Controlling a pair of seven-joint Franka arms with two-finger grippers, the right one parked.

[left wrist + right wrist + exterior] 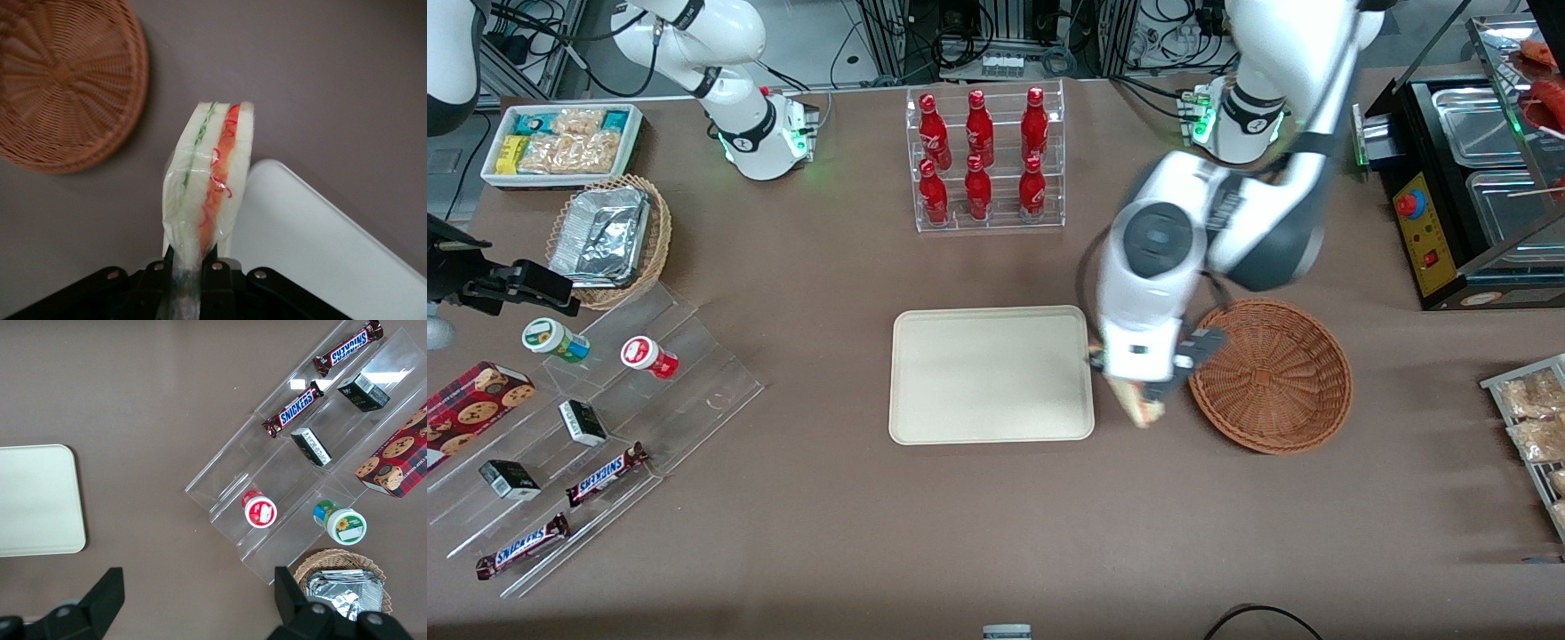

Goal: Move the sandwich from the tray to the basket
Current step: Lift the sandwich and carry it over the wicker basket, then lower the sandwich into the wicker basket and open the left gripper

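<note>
Two woven baskets rest on the tabletop point(996, 533). Beside the brown one, the left end effector point(1134, 378) grips the wrapped sandwich point(213, 180) in the air near the cream tray point(991, 375), and farther from the front camera than the tray, red bottles point(979, 133) stand in a clear rack point(1005, 225).

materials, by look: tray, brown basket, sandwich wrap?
Tray: likely matte plastic; smooth, cream, rounded corners.
Brown basket: wicker or woven plastic, slight sheen; strands visible.
Sandwich wrap: clear, glossy, probably plastic film; creases and glints, pinched in the left hand between tray and basket.
</note>
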